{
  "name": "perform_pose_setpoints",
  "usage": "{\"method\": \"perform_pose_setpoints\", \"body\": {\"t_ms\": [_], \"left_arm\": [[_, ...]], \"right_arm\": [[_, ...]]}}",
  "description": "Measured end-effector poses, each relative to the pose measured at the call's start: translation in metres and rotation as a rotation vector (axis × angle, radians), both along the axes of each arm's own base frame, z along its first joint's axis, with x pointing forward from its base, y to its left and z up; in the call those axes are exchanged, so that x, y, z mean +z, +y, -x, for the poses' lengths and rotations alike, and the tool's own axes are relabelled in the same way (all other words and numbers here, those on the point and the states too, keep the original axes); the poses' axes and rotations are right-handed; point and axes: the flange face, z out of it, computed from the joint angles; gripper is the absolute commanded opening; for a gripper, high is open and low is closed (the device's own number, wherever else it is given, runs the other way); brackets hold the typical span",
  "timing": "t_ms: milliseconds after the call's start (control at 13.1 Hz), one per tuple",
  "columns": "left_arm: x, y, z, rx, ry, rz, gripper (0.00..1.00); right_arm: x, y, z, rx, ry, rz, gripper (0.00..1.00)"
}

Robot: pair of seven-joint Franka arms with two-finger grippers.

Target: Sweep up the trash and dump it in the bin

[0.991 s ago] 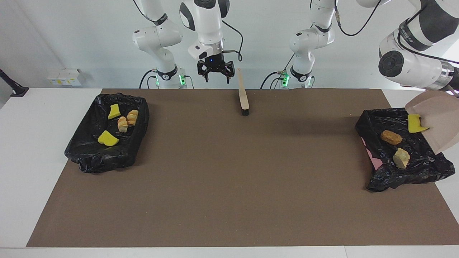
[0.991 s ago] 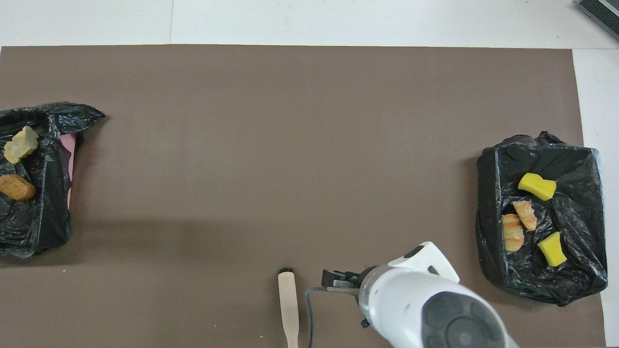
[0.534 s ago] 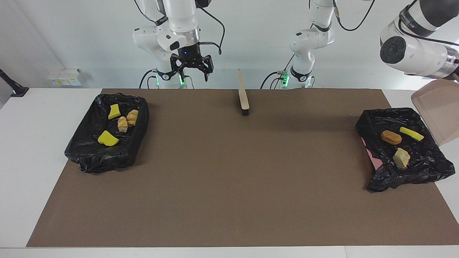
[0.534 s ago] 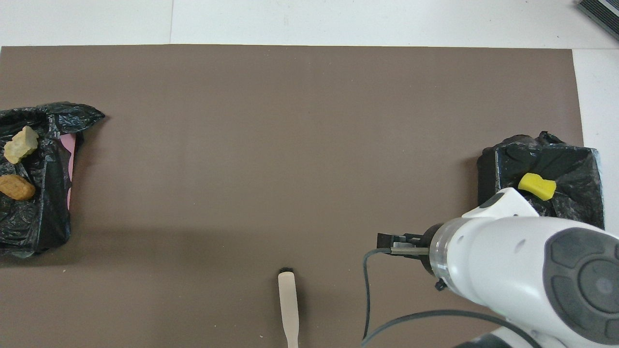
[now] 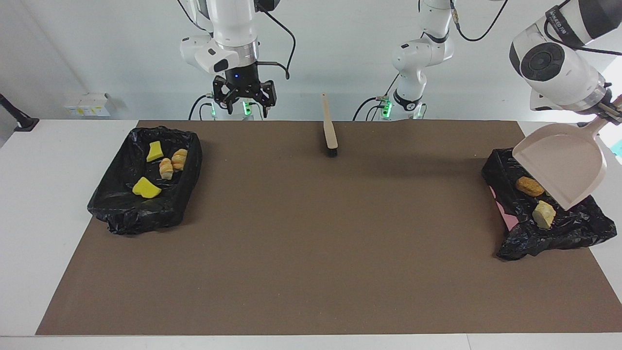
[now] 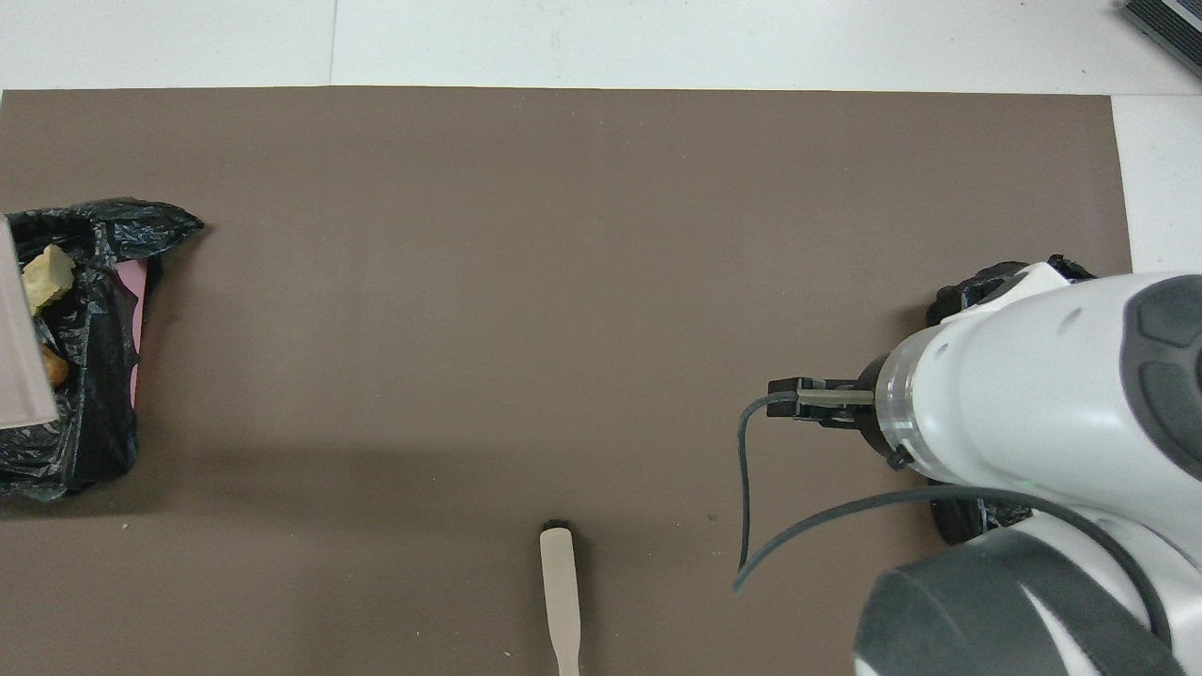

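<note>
1. We count two black-lined bins on the brown mat point(image 5: 311, 243): one point(image 5: 121, 209) at the right arm's end of the table, one point(image 5: 559, 233) at the left arm's end.
2. In the bin at the right arm's end we count four pieces of trash: two yellow sponge chunks point(image 5: 146, 188), point(image 5: 155, 151) and two tan bread-like lumps point(image 5: 166, 168), point(image 5: 179, 158) lying side by side between them.
3. In the bin at the left arm's end we see two pieces: an orange-brown lump point(image 5: 529, 186) and a pale tan chunk point(image 5: 543, 214). That makes six in sight; the dustpan covers part of this bin, so we cannot count what lies under it.
4. One beige dustpan point(image 5: 563, 163) hangs tilted over that bin, its open mouth pointing down, its handle running up toward the left gripper point(image 5: 610, 109). The gripper's fingers sit at the picture's edge, closed on the handle.
5. The right gripper point(image 5: 244, 99) is up in the air over the mat beside the right arm's bin, fingers spread apart, holding nothing.
6. One brush point(image 5: 330, 129) lies on the mat near the robots, midway between the two bins, bristles pointing away from them.
</note>
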Motion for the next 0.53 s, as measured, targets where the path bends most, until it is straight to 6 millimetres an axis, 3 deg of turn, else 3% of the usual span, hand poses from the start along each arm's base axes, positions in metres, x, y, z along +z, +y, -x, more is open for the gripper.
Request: {"method": "perform_pose_setpoints", "body": {"t_ms": [534], "left_arm": [[-0.031,-0.060,0.014,0.434,-0.245,0.394,0.00]], "right_arm": [[0.008,-0.011,-0.009,-0.023,-0.015,-0.008,1.00]]}}
